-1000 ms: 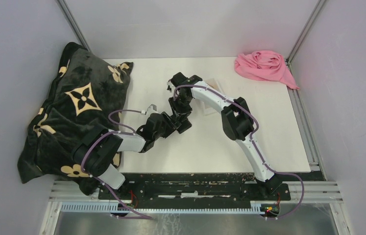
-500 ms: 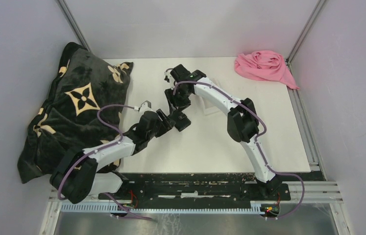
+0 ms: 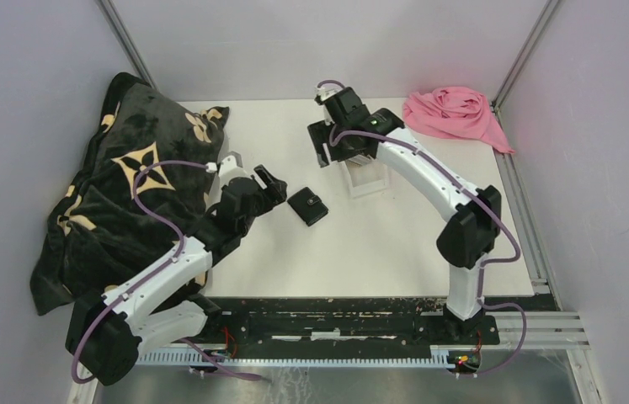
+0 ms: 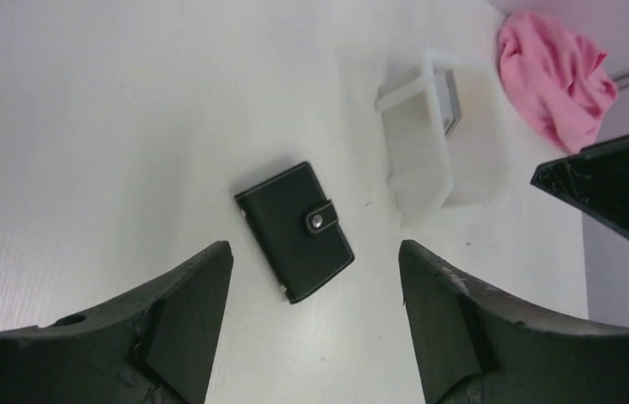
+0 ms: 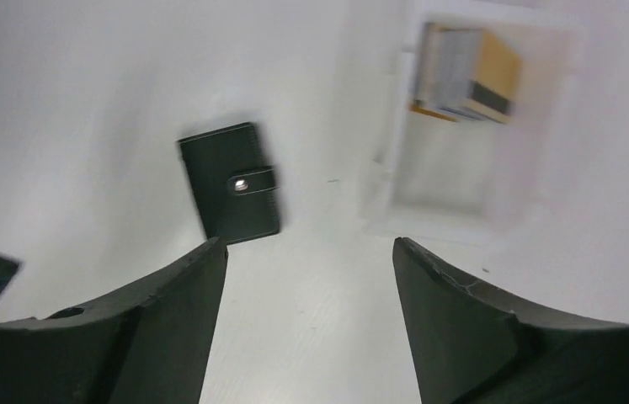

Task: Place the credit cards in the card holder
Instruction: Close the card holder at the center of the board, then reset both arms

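The card holder [image 3: 307, 206] is a black wallet with a metal stud, lying shut and flat on the white table [image 3: 395, 244]. It also shows in the left wrist view [image 4: 295, 231] and the right wrist view [image 5: 231, 181]. The credit cards [image 5: 466, 76], one tan and others greyish, stand in a white tray [image 5: 454, 135]; their edges show too [image 4: 448, 97]. My left gripper [image 3: 273, 187] [image 4: 312, 248] hangs open just left of the card holder, holding nothing. My right gripper [image 3: 325, 147] [image 5: 309, 244] is open and empty, above the table beside the tray [image 3: 367, 178].
A dark blanket with tan flower marks [image 3: 125, 194] is heaped along the left side. A pink cloth [image 3: 454, 114] [image 4: 555, 76] lies at the far right corner. The right arm's link [image 3: 429, 181] arches over the tray.
Both grippers were together at the card holder and have opened and drawn away, the left toward the blanket, the right toward the far side. The card holder now lies alone on the table.
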